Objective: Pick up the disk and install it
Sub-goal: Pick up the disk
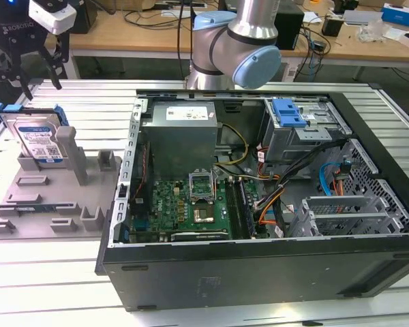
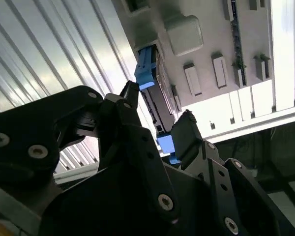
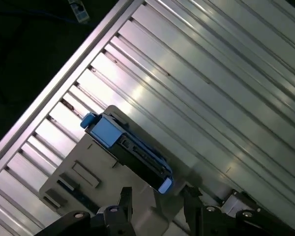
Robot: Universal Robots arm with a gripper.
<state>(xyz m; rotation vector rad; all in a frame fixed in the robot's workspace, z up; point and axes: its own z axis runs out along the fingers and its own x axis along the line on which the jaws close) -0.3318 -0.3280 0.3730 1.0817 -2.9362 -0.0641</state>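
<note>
Status: the tool (image 1: 37, 76) hangs above the disk (image 1: 36, 138), apart from it, holding nothing. Its fingers (image 2: 187, 129) are spread wide in the second wrist view. The disk lines up with the gap between them, no contact.

The disk stands on edge in the grey fixture (image 1: 51, 201) on the bench (image 1: 61, 279), at the exterior view's left, well apart from the open PC case (image 1: 259, 269). It looks leaned back a bit, not dead upright. A grey post (image 1: 69, 151) sits just beside it on the exterior view's right. We read the pick as not yet done.

Risks we see:
- The disk is tilted. A square approach could load the pads unevenly and twist it in its slot, or clamp it skewed. A skewed grip would hurt alignment at the drive bay (image 1: 307, 139).
- The post is close to one edge of the disk. An offset that way could land a finger on the post.
- The blue carrier bracket (image 1: 10, 110) frames the disk. Clamping on that plastic, not the metal body, may flex it and let it slip.
- Too deep a descent would drive the fingertips into the fixture.
- Loose cables (image 1: 286, 197) lie near the bay. A carried disk could snag them.
</note>
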